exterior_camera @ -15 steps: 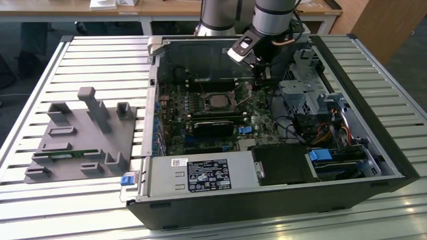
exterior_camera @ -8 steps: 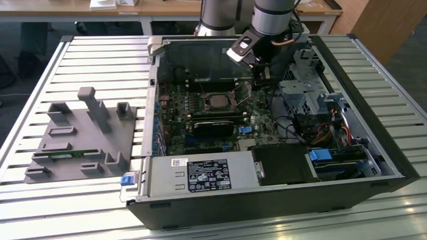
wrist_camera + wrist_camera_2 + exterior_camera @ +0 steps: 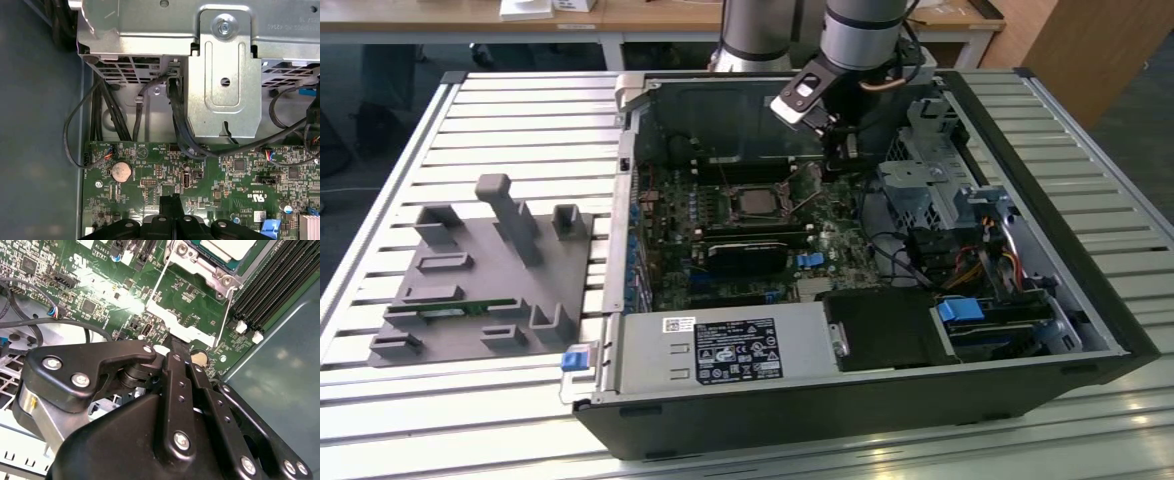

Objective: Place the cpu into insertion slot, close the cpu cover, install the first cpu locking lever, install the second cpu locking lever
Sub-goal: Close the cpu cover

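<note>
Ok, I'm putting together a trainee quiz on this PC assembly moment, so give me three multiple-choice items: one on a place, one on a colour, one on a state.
1. Where is the gripper?
A. Over the grey fixture beside the case.
B. Inside the case, just to the exterior view's right of the insertion slot.
C. Over the power supply.

2. What colour is the motherboard?
A. Red.
B. White.
C. Green.

3. What state is the insertion slot in?
A. Empty.
B. It holds the cpu.
C. Hidden under a fan.

Answers:
1 B: the exterior view shows it down above the board, beside the slot.
2 C: both wrist views show a green board.
3 B: a silvery-grey square sits within the slot's rim.
</note>
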`<state>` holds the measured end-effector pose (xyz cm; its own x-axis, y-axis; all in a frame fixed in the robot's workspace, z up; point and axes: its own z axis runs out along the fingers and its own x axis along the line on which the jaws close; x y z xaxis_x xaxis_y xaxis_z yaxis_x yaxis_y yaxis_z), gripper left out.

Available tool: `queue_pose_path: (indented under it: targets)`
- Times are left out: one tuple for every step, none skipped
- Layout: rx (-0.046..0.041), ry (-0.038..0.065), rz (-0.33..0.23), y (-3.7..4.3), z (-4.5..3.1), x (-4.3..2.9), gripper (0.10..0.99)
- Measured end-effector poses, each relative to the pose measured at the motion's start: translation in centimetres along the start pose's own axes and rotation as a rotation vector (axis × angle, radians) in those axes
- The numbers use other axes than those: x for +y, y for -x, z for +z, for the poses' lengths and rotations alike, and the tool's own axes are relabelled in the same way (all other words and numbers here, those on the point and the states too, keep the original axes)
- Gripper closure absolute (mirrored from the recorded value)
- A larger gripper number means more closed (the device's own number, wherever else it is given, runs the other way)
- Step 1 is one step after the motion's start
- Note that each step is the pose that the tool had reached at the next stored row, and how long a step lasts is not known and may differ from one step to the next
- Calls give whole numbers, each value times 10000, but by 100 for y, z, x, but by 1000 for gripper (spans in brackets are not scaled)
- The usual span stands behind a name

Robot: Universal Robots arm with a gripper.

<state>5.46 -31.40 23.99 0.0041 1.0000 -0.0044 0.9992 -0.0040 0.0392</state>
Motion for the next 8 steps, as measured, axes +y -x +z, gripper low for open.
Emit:
queue_pose_path:
  targets:
    - [0,0,1,0,0,-8,980]
    - [1,0,0,0,-1,-14,980]
    - [0,0,0,0,-1,-23,980]
    - [0,0,0,0,-1,-30,980]
    - [0,0,0,1,-2,-34,980]
    - [0,0,0,1,-2,-40,980]
    - [1,0,0,0,-2,-46,980]
    - [-1,0,0,0,-3,-56,980]
